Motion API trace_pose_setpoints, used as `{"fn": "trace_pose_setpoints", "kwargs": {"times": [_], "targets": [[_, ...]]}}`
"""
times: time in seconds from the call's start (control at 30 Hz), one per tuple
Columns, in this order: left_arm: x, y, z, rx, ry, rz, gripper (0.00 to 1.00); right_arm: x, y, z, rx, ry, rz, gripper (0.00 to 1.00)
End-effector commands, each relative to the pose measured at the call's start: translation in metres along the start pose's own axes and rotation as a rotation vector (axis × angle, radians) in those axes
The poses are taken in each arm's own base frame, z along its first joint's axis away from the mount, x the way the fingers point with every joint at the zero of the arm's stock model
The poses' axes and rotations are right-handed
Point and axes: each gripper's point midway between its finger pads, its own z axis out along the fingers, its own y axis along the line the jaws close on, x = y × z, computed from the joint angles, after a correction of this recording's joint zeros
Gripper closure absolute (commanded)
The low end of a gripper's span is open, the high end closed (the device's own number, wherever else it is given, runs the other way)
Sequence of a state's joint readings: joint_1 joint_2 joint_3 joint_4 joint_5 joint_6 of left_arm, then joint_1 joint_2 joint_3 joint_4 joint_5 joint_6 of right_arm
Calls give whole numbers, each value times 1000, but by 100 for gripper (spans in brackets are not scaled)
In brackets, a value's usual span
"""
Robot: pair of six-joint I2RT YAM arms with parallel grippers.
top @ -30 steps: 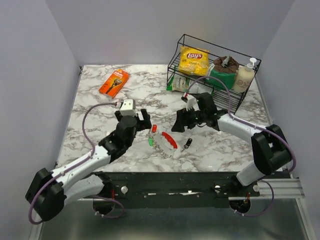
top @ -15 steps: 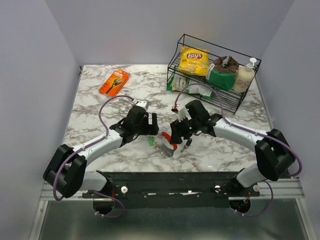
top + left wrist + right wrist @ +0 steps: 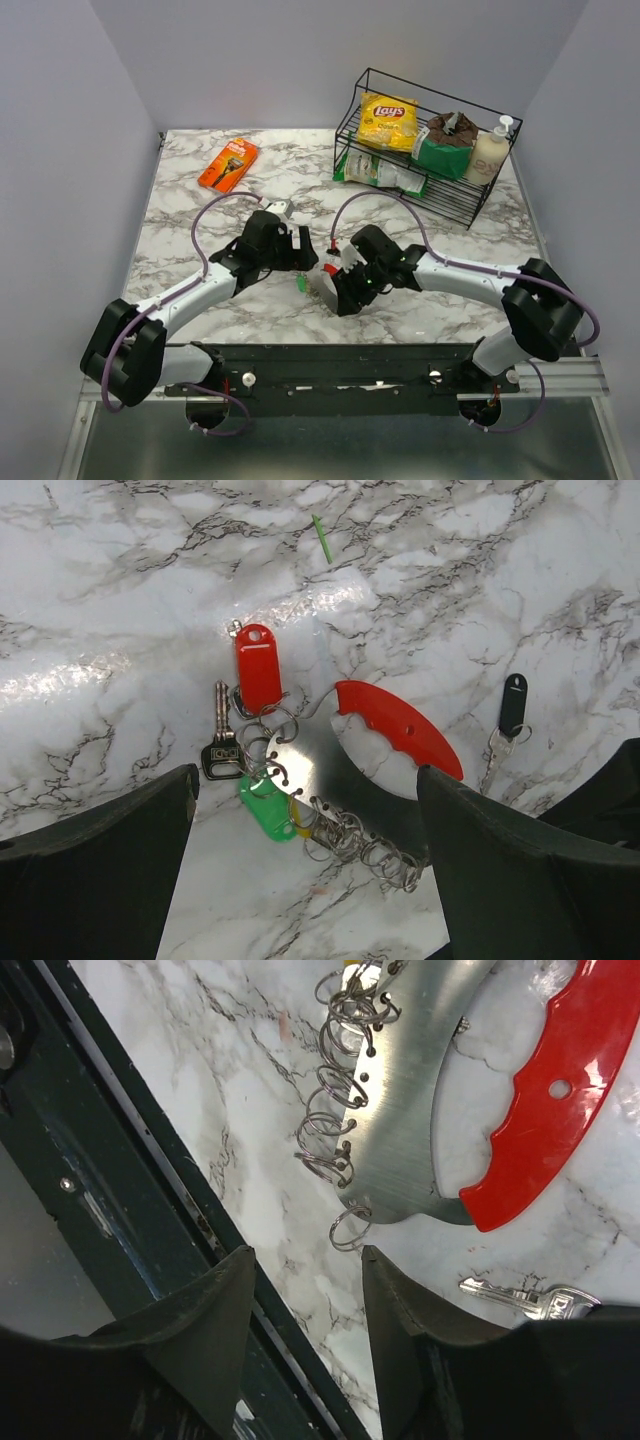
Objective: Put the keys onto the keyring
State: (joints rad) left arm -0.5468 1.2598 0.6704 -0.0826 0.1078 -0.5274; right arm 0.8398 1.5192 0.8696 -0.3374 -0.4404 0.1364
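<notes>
The keyring (image 3: 300, 755) lies flat on the marble: a grey metal plate with a curved red side (image 3: 400, 725) and several small wire rings along its edge. A red-tagged key (image 3: 258, 667), a green tag (image 3: 265, 807) with a bit of yellow under it, and a black-headed key (image 3: 221, 742) hang on it. A black-tagged key (image 3: 511, 705) lies apart to the right. My left gripper (image 3: 307, 780) hovers open above the keyring. My right gripper (image 3: 305, 1260) is open and empty by the plate's end (image 3: 410, 1080), near a silver key (image 3: 525, 1300). In the top view both grippers (image 3: 297, 250) (image 3: 340, 290) flank the keyring (image 3: 322, 283).
A wire rack (image 3: 470, 205) at the back right holds a chips bag, a green pack and a soap bottle. An orange packet (image 3: 228, 165) lies at the back left. A small green stick (image 3: 322, 538) lies beyond the keyring. The table's black front rail (image 3: 150, 1180) is close under the right gripper.
Both arms have closed in on the keyring. The right gripper has swung down and left over its near end. The left gripper has moved right, to just beside it.
</notes>
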Motion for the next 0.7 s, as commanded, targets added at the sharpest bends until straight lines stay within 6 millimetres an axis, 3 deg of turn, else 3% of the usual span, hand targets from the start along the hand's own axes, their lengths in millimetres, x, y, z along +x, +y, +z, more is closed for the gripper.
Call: {"fn": "trace_pose_setpoints", "kwargs": {"times": [0.0,0.3,0.47,0.67], "targets": [[2,-9,-6,63,-8,-11,1,18,-11,12,57,51,34,48],[8,-12,-13,103,-29,-28,1,24,-18,24,81,82,55,52],[13,-9,-14,95,-26,-33,1,23,-17,29,61,90,50,59],[18,-9,-15,105,-19,-27,1,16,-12,20,57,38,41,57]]}}
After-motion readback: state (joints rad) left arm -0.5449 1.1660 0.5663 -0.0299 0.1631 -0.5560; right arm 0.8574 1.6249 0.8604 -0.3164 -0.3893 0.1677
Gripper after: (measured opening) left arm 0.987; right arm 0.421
